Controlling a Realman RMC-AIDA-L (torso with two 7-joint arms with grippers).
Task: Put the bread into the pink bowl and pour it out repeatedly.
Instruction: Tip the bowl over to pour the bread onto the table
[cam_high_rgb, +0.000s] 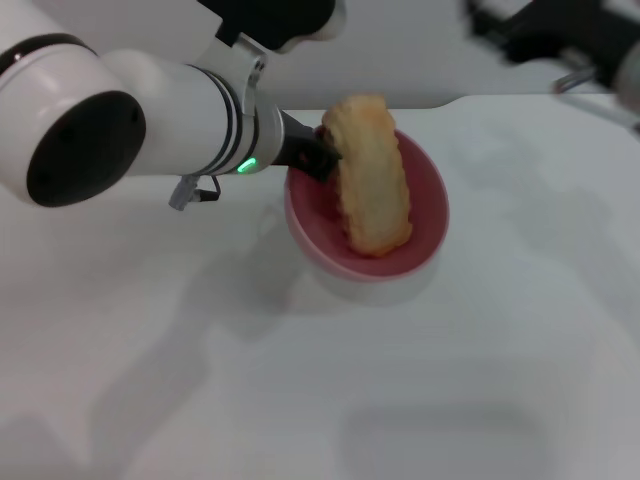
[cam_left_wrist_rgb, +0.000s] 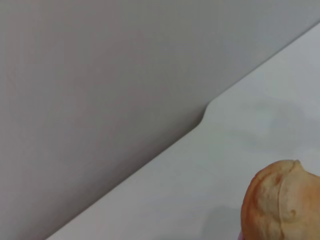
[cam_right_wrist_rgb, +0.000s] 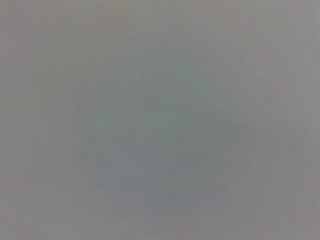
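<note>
The bread (cam_high_rgb: 372, 175) lies in the pink bowl (cam_high_rgb: 425, 240), leaning against the far rim with its upper end sticking out above it and its lower end down in the hollow. The bowl is tilted toward the camera over the white table (cam_high_rgb: 200, 380). The left gripper (cam_high_rgb: 318, 155) is clamped on the bowl's left rim, just beside the bread. The right arm (cam_high_rgb: 560, 40) is far off at the back right, its gripper hidden.

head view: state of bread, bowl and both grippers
bread: in the bowl, leaning on its far rim, one end sticking out
pink bowl: tilted, lifted off the table
left gripper: on the bowl's rim
right gripper: moving at far right
</note>
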